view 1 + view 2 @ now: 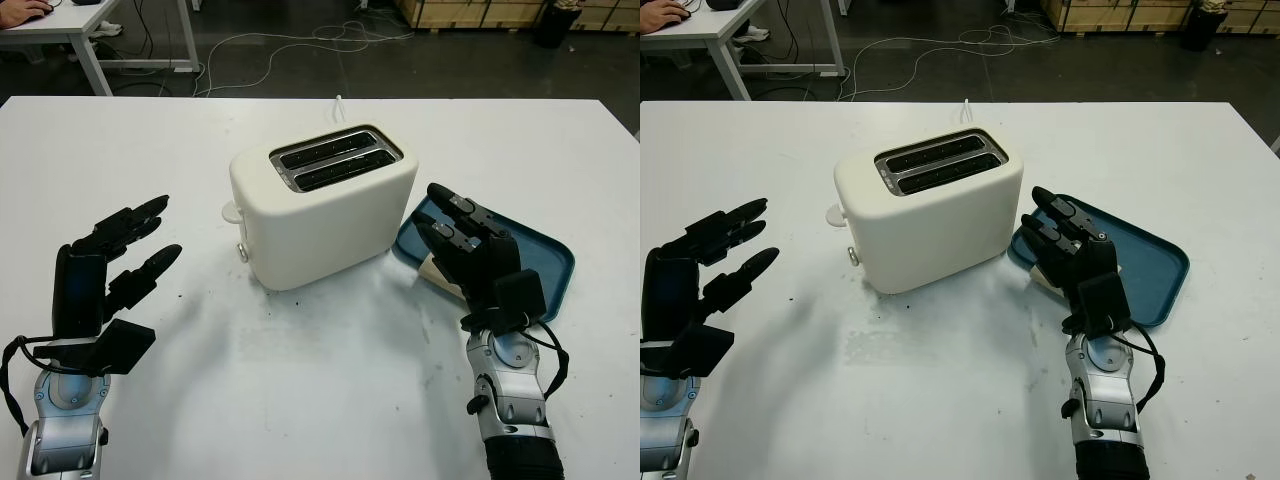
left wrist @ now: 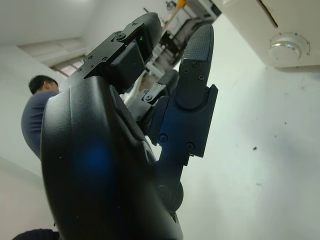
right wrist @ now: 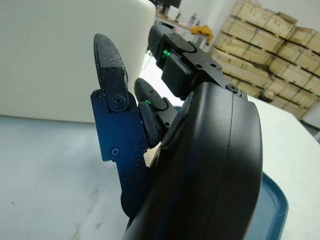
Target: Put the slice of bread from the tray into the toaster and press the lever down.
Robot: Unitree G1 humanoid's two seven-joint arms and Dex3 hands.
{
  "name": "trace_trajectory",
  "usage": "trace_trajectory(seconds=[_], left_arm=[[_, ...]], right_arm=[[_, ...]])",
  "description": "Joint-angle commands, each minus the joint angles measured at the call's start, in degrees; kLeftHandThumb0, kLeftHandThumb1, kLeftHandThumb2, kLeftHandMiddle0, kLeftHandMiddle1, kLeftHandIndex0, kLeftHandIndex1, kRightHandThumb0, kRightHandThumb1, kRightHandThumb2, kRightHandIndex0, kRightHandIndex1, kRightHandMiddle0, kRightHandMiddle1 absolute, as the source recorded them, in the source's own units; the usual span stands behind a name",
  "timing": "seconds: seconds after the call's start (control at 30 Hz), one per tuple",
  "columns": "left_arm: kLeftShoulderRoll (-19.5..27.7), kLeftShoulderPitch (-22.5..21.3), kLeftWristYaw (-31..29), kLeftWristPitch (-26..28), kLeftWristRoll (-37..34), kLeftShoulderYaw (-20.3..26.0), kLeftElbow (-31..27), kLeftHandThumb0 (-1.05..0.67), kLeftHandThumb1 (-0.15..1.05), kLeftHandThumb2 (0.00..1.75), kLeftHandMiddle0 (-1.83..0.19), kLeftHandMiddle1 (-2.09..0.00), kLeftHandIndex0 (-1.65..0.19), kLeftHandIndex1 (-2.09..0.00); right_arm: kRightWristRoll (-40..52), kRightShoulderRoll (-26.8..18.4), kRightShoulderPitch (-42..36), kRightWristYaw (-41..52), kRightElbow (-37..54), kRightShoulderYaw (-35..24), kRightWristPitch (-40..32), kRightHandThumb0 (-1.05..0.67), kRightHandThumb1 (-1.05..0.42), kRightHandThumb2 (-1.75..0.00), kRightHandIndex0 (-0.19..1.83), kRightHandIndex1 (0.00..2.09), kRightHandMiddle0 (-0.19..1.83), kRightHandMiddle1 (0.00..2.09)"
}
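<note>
**A:** While the right hand (image 1: 470,250) hangs over the near-left corner of the blue tray (image 1: 545,262), holding nothing, what does its wrist camera add?

**B:** A pale sliver between the black fingers (image 3: 111,75) and the palm shell. I take it for the slice of bread (image 1: 440,272), though most of it is hidden. From the head views, only a cream edge shows under the hand, at the tray's corner.

**A:** So the bread lies directly beneath the hand?

**B:** Yes, below the palm, on the tray; whether the fingers touch it I cannot tell. The hand is open, nothing grasped.

**A:** And outward from there?

**B:** The white toaster (image 1: 320,205) stands at about ten o'clock from the right hand, both slots showing dark on top, just beside the tray. Its knob (image 2: 286,47) shows close in the left wrist view.

**A:** The left hand (image 1: 125,255)?

**B:** Open, at about eight o'clock from the toaster, above the white table (image 1: 300,400). Its wrist view also catches a person (image 2: 35,115) behind.
</note>
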State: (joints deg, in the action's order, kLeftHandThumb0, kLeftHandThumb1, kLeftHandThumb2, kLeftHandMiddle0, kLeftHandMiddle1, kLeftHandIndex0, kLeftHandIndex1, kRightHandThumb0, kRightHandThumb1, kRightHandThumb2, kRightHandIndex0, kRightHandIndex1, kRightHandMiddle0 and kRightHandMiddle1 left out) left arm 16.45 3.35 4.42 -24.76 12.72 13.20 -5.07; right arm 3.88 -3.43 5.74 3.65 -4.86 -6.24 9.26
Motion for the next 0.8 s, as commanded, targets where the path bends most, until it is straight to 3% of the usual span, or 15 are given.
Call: trace_trajectory(seconds=[0.0, 0.57, 0.77], left_arm=[[0.2, -0.8, -0.1, -1.5, -1.1, -0.2, 0.9, -0.41, 0.92, 0.03, -0.95, -0.06, -0.82, -0.02], [-0.4, -1.6, 0.7, -3.2, -2.0, -0.2, 3.0, -0.41, 0.92, 0.06, -0.97, -0.04, -0.85, -0.01], [-0.1, -1.6, 0.3, -3.7, -2.7, 0.1, 3.4, -0.40, 0.92, 0.06, -0.96, -0.03, -0.84, 0.00]], right_arm=[[0.3, 0.3, 0.7, -0.2, 0.1, 0.0, 0.8, -0.47, -0.92, -0.08, 0.77, 0.13, 0.76, 0.01], [-2.7, -0.8, -2.5, -0.5, 4.9, 0.8, 3.6, -0.49, -0.91, -0.04, 0.74, 0.15, 0.74, 0.00], [-27.2, -7.0, -9.5, -11.8, 11.5, 1.3, 13.3, -0.49, -0.85, 0.00, 0.71, 0.12, 0.70, 0.00]])
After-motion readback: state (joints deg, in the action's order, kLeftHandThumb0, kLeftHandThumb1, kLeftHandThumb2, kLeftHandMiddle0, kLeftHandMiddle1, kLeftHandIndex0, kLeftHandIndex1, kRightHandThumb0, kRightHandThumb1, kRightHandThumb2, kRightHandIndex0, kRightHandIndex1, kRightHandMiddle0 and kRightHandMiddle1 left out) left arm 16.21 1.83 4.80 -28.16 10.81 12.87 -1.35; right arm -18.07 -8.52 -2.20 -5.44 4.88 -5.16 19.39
